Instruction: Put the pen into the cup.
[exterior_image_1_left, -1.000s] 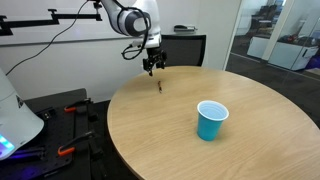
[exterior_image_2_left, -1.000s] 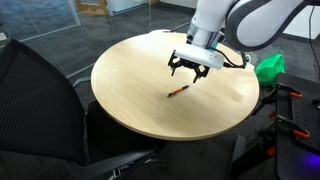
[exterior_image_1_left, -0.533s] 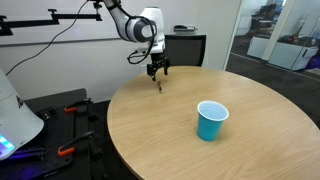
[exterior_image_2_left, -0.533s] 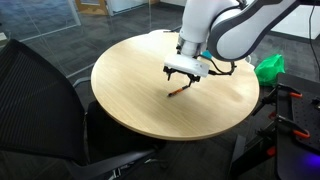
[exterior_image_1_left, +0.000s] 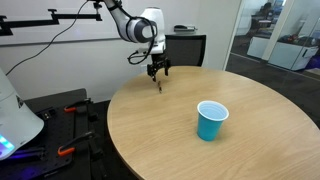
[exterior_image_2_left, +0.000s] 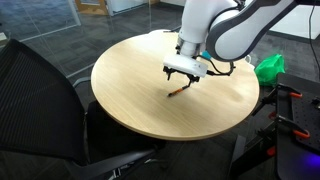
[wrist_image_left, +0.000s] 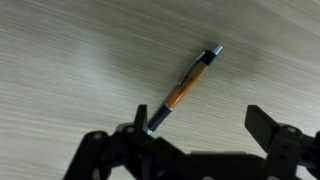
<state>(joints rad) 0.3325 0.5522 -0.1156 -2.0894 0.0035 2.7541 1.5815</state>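
One pen (exterior_image_1_left: 158, 87) lies flat on the far left part of the round wooden worktop (exterior_image_1_left: 170, 140). The tool (exterior_image_1_left: 157, 71) hangs just above it, its jaws spread wide and gripping nothing. In the wrist view the pen runs slantwise, its lower end beside one finger (wrist_image_left: 130, 135). Well apart to the right and nearer stands the light blue cup (exterior_image_1_left: 211, 122), upright.
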